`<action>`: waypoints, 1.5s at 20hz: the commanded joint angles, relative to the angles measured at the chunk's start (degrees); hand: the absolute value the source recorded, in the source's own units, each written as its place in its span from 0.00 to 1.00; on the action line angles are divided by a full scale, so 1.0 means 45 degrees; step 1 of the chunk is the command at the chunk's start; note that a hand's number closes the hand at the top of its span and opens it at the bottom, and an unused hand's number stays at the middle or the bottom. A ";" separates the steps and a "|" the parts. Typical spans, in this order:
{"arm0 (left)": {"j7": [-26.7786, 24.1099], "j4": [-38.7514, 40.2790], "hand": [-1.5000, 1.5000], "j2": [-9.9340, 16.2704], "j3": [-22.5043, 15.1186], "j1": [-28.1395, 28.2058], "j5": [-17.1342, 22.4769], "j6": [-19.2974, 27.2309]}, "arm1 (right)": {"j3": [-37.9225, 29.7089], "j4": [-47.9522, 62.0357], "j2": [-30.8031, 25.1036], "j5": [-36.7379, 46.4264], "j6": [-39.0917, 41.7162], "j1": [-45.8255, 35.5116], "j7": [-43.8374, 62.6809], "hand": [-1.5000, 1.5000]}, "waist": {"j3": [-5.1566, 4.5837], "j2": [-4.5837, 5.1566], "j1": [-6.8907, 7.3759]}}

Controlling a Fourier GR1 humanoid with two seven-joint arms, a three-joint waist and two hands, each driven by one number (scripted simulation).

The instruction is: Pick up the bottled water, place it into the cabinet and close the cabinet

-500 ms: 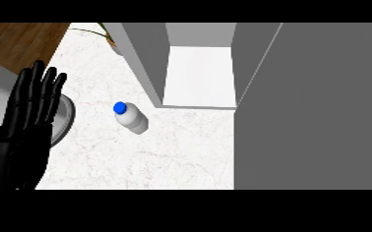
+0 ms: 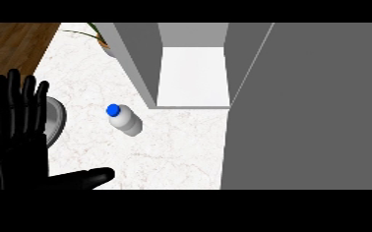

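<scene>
The bottled water [image 2: 125,120] stood on the tabletop [image 2: 174,147] near the open cabinet [image 2: 190,73]; the left hand [image 2: 25,128] rested, fingers spread, holding nothing, beside a plate [image 2: 56,120].

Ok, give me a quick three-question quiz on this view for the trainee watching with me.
1. True or false: the bottled water is already inside the cabinet.
2. Multiple choice: what colour is the bottle's cap? A) red B) blue C) green
3. Short answer: which hand shows in the head view, and how are its fingers?

Key
1. False. It stands on the counter, in front of the open cabinet and to its left, with nothing touching it.
2. B.
3. The left hand, at the view's left edge, fingers straight and holding nothing. The right hand is not in view.
</scene>
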 commanded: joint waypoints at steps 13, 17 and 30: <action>0.3317 -0.1981 0.00 -0.0231 -0.2751 0.0435 -0.1961 0.3067 | 0.3308 -0.3116 0.0754 0.1899 -0.0557 0.1067 0.2747 0.00 | -0.0026 0.0023 -0.0030; 0.2655 -0.1850 0.00 -0.0216 -0.3227 0.1744 -0.2019 0.2940 | 0.3986 -0.4372 0.0779 0.2011 -0.1048 0.0842 0.4489 0.00 | -0.0033 0.0015 -0.0012; 0.1085 0.1267 0.00 0.0288 -0.0929 0.1217 -0.0036 0.2039 | 0.5066 -0.3835 0.0667 0.3137 -0.2008 0.0024 0.4671 0.00 | -0.0048 0.0027 -0.0043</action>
